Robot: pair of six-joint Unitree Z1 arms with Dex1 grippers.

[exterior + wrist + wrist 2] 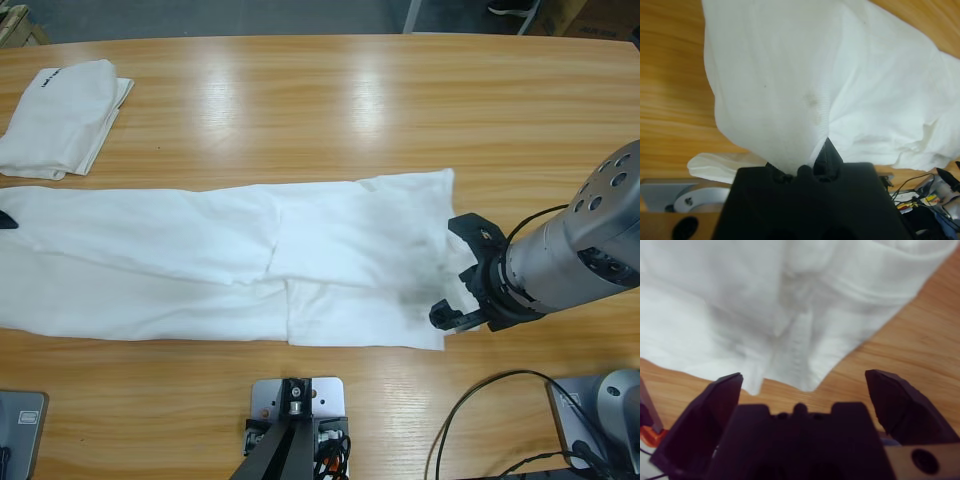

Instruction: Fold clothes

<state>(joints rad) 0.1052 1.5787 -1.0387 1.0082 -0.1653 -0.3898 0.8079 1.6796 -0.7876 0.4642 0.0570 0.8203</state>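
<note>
A small black mark on the folded shirt point(62, 115) at the table's point(330, 90) far left corner is too small to read. The table is glossy wood; grey floor shows beyond its far edge. The long shirt point(200, 265) lies flat, its long axis along the table. The right gripper point(462, 273) sits wide open at its right end. The left gripper point(805, 167) is clamped on the cloth.
</note>
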